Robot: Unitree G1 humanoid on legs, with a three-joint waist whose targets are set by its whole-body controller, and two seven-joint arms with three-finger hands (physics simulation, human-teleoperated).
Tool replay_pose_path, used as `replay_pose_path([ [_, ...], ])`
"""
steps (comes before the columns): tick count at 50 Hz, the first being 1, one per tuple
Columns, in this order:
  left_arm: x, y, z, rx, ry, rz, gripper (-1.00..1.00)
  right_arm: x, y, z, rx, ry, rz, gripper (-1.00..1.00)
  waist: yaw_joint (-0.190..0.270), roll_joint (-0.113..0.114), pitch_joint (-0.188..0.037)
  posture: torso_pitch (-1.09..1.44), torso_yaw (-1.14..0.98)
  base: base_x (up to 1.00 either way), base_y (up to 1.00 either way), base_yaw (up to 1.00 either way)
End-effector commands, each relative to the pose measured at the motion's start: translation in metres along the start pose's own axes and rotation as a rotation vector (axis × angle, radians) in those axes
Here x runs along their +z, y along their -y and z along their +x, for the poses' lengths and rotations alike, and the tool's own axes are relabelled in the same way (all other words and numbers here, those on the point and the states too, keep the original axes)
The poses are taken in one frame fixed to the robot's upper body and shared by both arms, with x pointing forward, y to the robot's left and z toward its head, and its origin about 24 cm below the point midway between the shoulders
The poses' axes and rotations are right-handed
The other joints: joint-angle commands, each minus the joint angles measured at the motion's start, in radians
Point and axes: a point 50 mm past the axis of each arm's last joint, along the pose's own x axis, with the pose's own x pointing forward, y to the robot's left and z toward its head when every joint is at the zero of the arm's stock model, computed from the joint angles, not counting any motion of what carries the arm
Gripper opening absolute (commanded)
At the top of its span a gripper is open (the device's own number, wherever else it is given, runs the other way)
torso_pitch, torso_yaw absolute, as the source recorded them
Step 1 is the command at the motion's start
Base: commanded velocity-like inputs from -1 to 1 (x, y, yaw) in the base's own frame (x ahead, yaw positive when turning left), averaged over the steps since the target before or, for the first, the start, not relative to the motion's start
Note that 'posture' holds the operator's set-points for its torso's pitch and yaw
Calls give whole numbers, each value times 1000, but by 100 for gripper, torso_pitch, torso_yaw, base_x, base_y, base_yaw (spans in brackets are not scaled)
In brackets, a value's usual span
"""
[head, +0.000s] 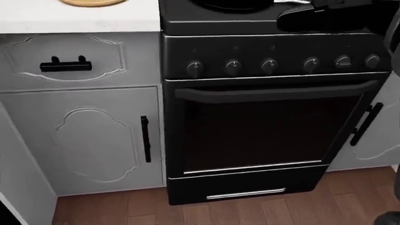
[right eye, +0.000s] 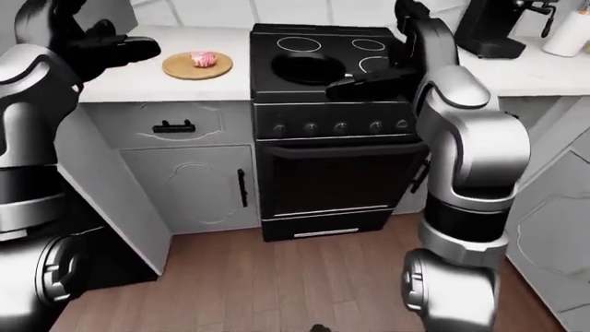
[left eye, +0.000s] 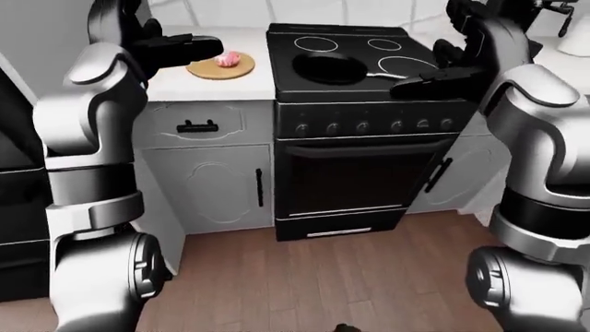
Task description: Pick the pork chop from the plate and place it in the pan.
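Observation:
The pink pork chop (left eye: pixel 227 59) lies on a round wooden plate (left eye: pixel 207 71) on the white counter, left of the black stove. The black pan (left eye: pixel 329 68) sits on the stove top, its handle pointing right. My left hand (left eye: pixel 205 46) is open and empty, with its fingertips just above the plate's left edge. My right hand (left eye: pixel 410 86) is open and empty, held flat over the stove's right front corner, beside the pan handle. The head view looks down at the oven and shows only the plate's rim (head: pixel 94 2) and my right hand (head: pixel 306 13).
The oven door (head: pixel 262 126) and a knob row (head: pixel 268 64) fill the middle. A grey drawer (head: pixel 65 63) and cabinet door (head: pixel 94 140) stand on the left. A coffee machine (right eye: pixel 493 28) and a white roll (right eye: pixel 567 31) are on the right counter. The floor is wood (left eye: pixel 323 283).

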Motion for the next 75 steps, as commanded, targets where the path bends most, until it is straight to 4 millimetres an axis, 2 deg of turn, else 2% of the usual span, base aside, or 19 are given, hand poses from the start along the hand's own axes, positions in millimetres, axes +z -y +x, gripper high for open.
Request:
replay_pose_path([
  [1, 25, 5, -3, -21, 105, -5, 100, 14, 6, -4, -35, 63, -1, 100, -5, 18, -26, 0, 0, 0, 0, 0],
  [5, 27, 6, -3, -23, 109, -3, 100, 11, 5, -4, -24, 64, 9, 100, 26, 23, -44, 0, 0, 0, 0, 22],
  [11, 25, 6, -3, -23, 106, -3, 100, 11, 3, -4, -9, 73, -7, 100, 32, -10, -34, 0, 0, 0, 0, 100],
  [12, 24, 6, -3, -23, 106, -1, 100, 9, 1, -5, 8, 71, -8, 100, -1, -9, -32, 0, 0, 0, 52, 0],
  [13, 24, 6, -3, -23, 105, -2, 100, 6, 2, -4, -3, 69, -5, 100, -3, -38, -17, 0, 0, 0, 0, 0],
  [21, 23, 7, -5, -26, 103, 3, 100, 7, 3, -5, -10, 71, 6, 100, -6, 25, -12, 0, 0, 0, 0, 0],
  [29, 24, 9, -5, -31, 104, 7, 100, 4, 5, -5, -19, 71, 1, 100, -10, 17, -15, 0, 0, 0, 0, 0],
  [31, 23, 8, -4, -31, 102, 9, 100, 3, 5, -5, -18, 71, -7, 100, -7, 17, -44, 0, 0, 0, 18, 0],
  [37, 22, 8, -4, -30, 102, 5, 100, 0, 2, -6, -15, 66, -20, 100, -2, -56, -49, 0, 0, 0, 29, 0],
  [39, 21, 8, -5, -31, 101, 9, 100, 0, 2, -6, -17, 64, -25, 100, 1, -103, -57, 0, 0, 0, 30, 0],
  [40, 22, 8, -5, -31, 100, 9, 100, 1, 3, -6, -17, 64, -23, 100, -6, -69, -50, 0, 0, 0, 30, 0],
  [41, 22, 9, -5, -32, 100, 9, 100, 0, 2, -6, -16, 64, -22, 100, -4, -91, -51, 0, 0, 0, 30, 0],
  [44, 23, 8, -6, -31, 102, 8, 100, 2, 1, -7, -12, 64, -23, 100, -5, -96, -63, 0, 0, 0, 31, 0],
  [53, 19, 7, -4, -30, 97, 11, 100, -3, 0, -5, -9, 55, -29, 100, -1, -38, -51, 0, 0, 0, 31, 0],
  [57, 13, 8, -1, -29, 90, 22, 100, -4, 0, -2, -9, 52, -31, 100, -9, 12, -49, 0, 0, 0, 32, 0],
  [59, 16, 8, -2, -31, 91, 20, 100, -4, -1, -3, -8, 51, -32, 100, -15, 73, -63, 0, 0, 0, 32, 0],
  [60, 16, 8, -2, -31, 92, 20, 100, -4, -1, -2, -8, 50, -33, 100, -10, 33, -51, 0, 0, 0, 32, 0],
  [62, 18, 8, -2, -31, 94, 20, 100, -5, -1, -2, -8, 49, -32, 100, -10, 43, -44, 0, 0, 0, 32, 0],
  [75, 17, 8, -3, -36, 98, 27, 100, -8, -1, -2, -20, 45, -43, 100, -9, -43, -46, 0, 0, 0, 33, 0],
])
